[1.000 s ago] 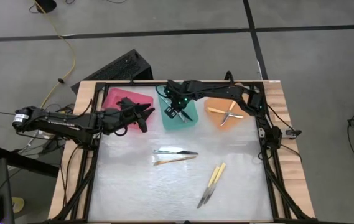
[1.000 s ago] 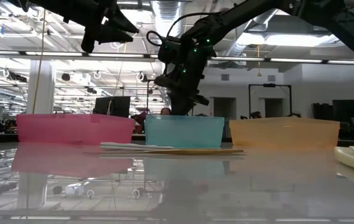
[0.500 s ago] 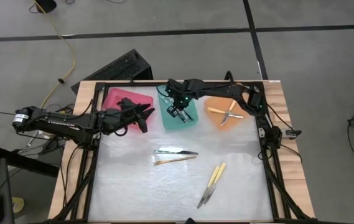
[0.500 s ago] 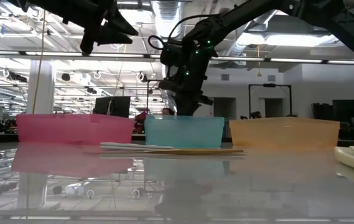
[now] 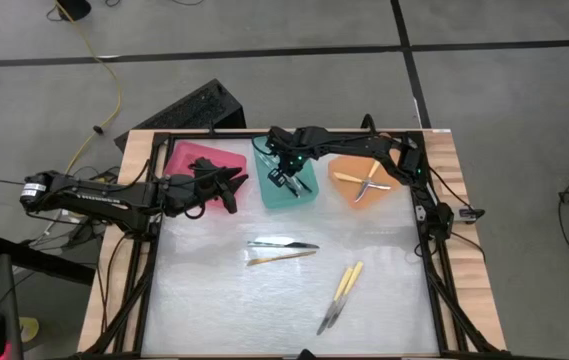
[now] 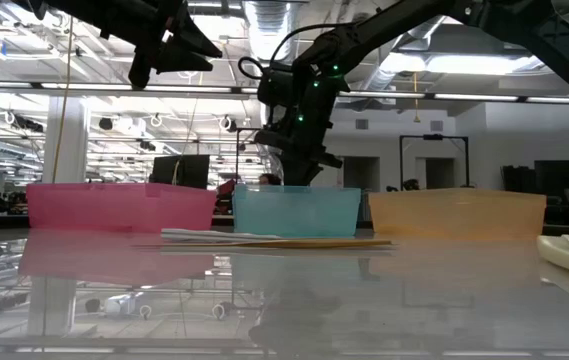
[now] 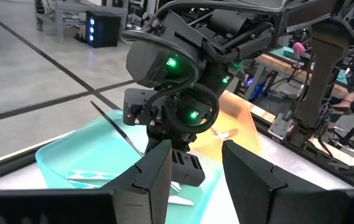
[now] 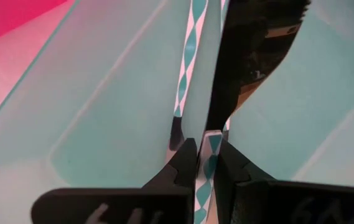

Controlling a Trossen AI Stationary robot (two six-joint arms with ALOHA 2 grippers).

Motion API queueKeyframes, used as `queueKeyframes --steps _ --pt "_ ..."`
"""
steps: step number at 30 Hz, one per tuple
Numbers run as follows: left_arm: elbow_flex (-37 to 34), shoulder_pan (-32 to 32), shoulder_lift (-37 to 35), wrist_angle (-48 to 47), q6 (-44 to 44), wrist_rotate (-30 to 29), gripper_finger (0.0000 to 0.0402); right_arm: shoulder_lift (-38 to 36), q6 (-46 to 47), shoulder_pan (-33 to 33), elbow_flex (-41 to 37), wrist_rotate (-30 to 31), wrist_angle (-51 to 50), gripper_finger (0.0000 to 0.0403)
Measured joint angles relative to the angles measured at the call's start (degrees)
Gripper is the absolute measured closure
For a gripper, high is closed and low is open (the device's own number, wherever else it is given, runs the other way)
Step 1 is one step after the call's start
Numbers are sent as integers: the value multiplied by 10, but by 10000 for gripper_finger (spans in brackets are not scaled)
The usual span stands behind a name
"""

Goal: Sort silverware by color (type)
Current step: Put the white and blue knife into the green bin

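Note:
My right gripper [image 5: 284, 180] hangs over the teal tray [image 5: 306, 192], shut on a slim utensil with a teal-and-white patterned handle [image 8: 209, 160]. More teal-handled silverware [image 8: 188, 56] lies on the tray's floor. My left gripper [image 5: 232, 192] stands open beside the pink tray [image 5: 196, 160], high above the table, its fingers [image 7: 155, 180] pointing at the right gripper [image 7: 180, 165]. On the table lie two utensils [image 5: 282, 250] side by side and a yellow-handled pair [image 5: 342, 293]. My right gripper pinches the utensil's patterned handle [image 8: 206, 169] between its two fingers, which come steeply from above. The utensil runs across the fingers rather than along them. A thin end [image 7: 111, 121] slants up out of the hold above the tray. Whether the lower end touches the tray I cannot tell.
The orange tray [image 5: 384, 192] at the far right holds tan-handled utensils [image 5: 364, 183]. The three trays stand in a row along the far edge. A black frame [image 5: 154, 250] borders the table, and a large black box stands on the floor beyond the far left corner.

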Motion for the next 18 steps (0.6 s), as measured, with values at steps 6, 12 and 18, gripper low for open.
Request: queueKeyframes --steps 6,12,18 --pt "0 0 0 0 -21 1 276 0 0 2 0 7 9 366" --pt "0 0 0 0 -13 0 276 0 0 3 0 16 17 365" --pt "0 0 0 0 -12 22 276 0 1 4 0 26 31 365"
